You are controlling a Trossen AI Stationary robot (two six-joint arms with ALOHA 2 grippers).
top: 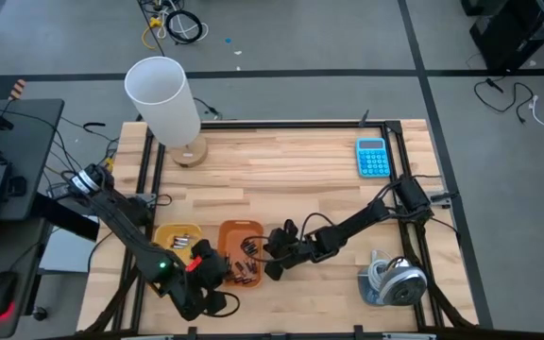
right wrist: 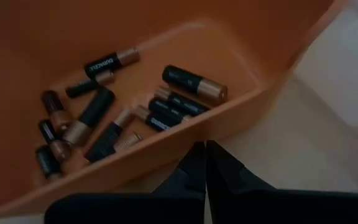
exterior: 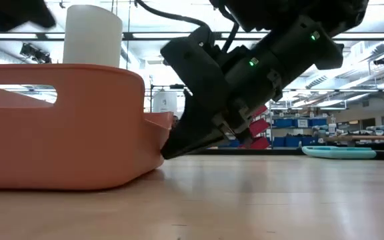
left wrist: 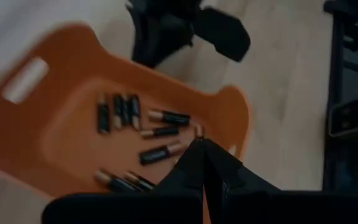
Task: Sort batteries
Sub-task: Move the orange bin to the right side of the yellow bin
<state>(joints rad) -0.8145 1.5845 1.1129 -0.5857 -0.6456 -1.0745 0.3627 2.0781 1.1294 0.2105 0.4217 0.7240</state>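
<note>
An orange tray (top: 239, 227) near the table's front edge holds several dark batteries (left wrist: 160, 132) with copper-coloured ends, lying loose on its floor (right wrist: 194, 84). My left gripper (top: 223, 268) hangs shut above the tray's left side, its tips (left wrist: 204, 149) over the near rim, with nothing between them. My right gripper (top: 273, 271) is shut and low beside the tray's right wall, its tips (right wrist: 204, 148) just outside the rim. In the low view it points at the tray's lower corner (exterior: 159, 155). A yellow tray (top: 170, 229) to the left holds a few light batteries (top: 185, 244). My right gripper's shut fingertips (exterior: 169, 151) slant down from the table's right side, right at the outer wall of the orange tray (right wrist: 185, 134). I cannot tell whether they touch it.
A blue calculator (top: 372, 157) lies at the far right. A tall white cylinder (top: 163, 94) stands on a wooden base at the far left. A metal roll (top: 392, 281) sits at the near right. Bare wood lies between the trays and the far edge.
</note>
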